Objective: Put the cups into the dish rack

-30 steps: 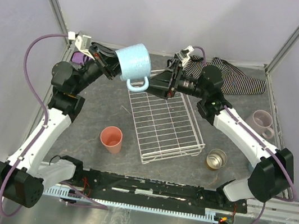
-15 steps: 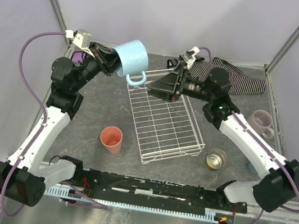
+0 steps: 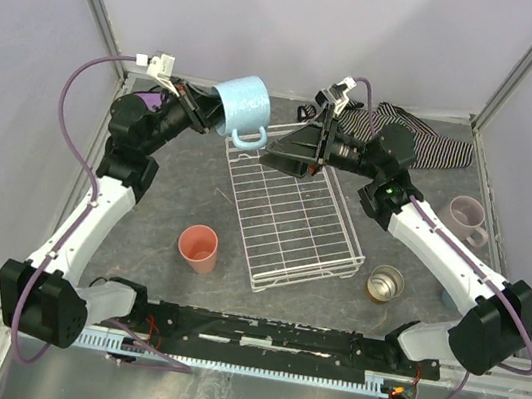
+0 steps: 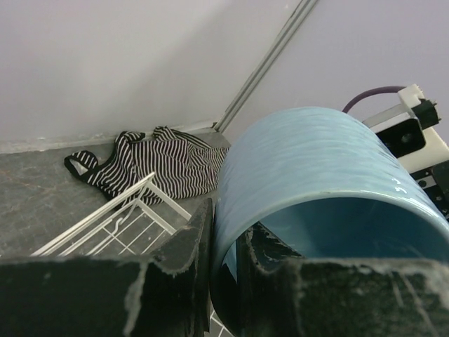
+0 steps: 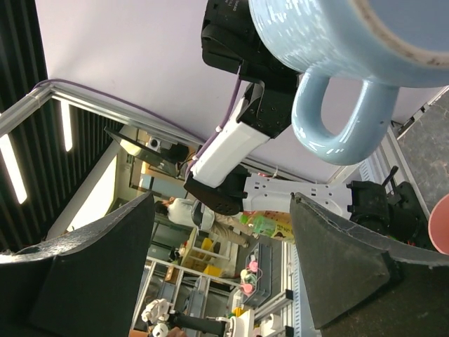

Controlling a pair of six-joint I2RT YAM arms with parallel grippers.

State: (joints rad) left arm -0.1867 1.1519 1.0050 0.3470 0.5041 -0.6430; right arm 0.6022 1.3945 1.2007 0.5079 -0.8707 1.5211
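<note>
Above the table [image 3: 158, 208], left gripper [image 3: 208, 113] pinches the blue mug [image 3: 244, 102].

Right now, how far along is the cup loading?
Done: nothing, the dish rack holds no cups. In hand: the left end effector grips the light blue mug aloft by the rack's far corner. Left: placing it, plus the salmon tumbler, metal cup and pink mug.

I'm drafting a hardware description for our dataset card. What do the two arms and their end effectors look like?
The left arm and right arm match: white tapered links between bulky black joint housings, each trailed by a looping purple cable. The left end effector and right end effector are black, with broad flat fingers whose edges look rough and whitish.
</note>
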